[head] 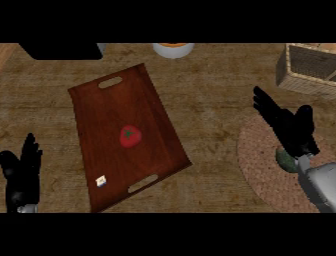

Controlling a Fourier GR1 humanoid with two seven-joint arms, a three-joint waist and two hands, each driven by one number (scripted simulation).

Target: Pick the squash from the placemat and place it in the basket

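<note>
A dark green squash point(283, 159) lies on the round woven placemat point(256, 160) at the right, mostly hidden under my right wrist. My right hand point(289, 127) hovers over the placemat's upper part with fingers straight, open, pointing up and left. The wicker basket point(315, 67) stands at the top right, beyond the hand. My left hand point(21, 172) rests open at the lower left, fingers up.
A long brown wooden tray point(104, 120) lies slanted in the middle, holding a red tomato-like fruit point(130, 136) and a small white cube point(100, 180). A black object point(60, 50) and a white-and-orange cup point(173, 49) sit at the far edge.
</note>
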